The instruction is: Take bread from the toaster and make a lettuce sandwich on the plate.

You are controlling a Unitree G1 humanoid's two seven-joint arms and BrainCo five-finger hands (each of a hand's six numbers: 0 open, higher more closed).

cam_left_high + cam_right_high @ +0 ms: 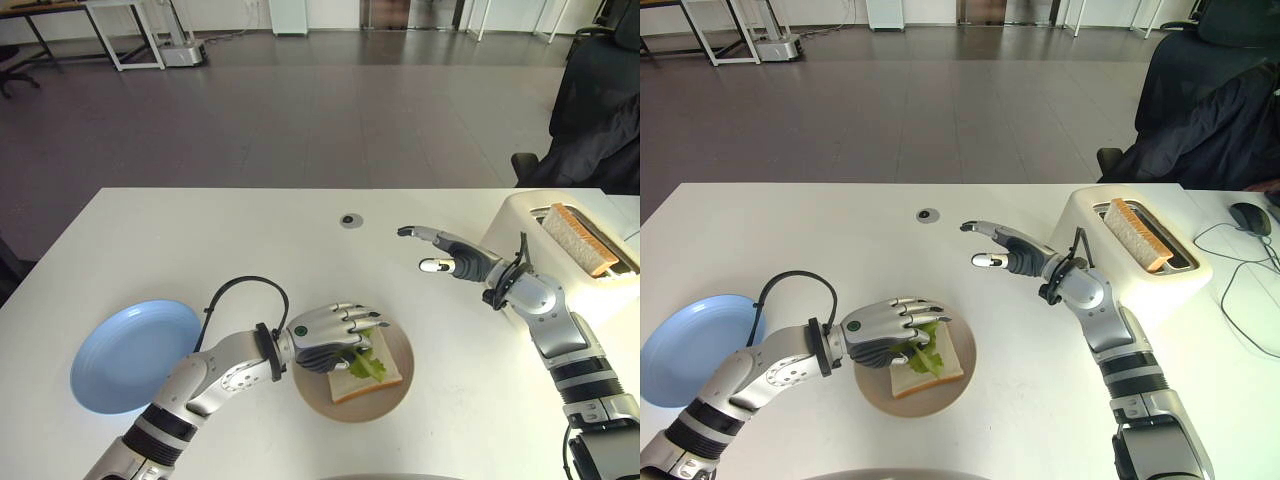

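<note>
A slice of bread (372,375) lies on the tan plate (395,405) near the table's front. My left hand (330,335) hovers over its left part, fingers nearly open over a green lettuce leaf (366,364) that rests against the bread. My right hand (450,256) is open in the air, fingers pointing left, between the plate and the white toaster (530,222). One bread slice (577,238) stands up out of the toaster's slot at the right.
An empty light-blue plate (130,355) lies at the front left. A small grey grommet (350,220) sits in the tabletop at mid-back. A computer mouse (1250,217) and cables lie to the right of the toaster.
</note>
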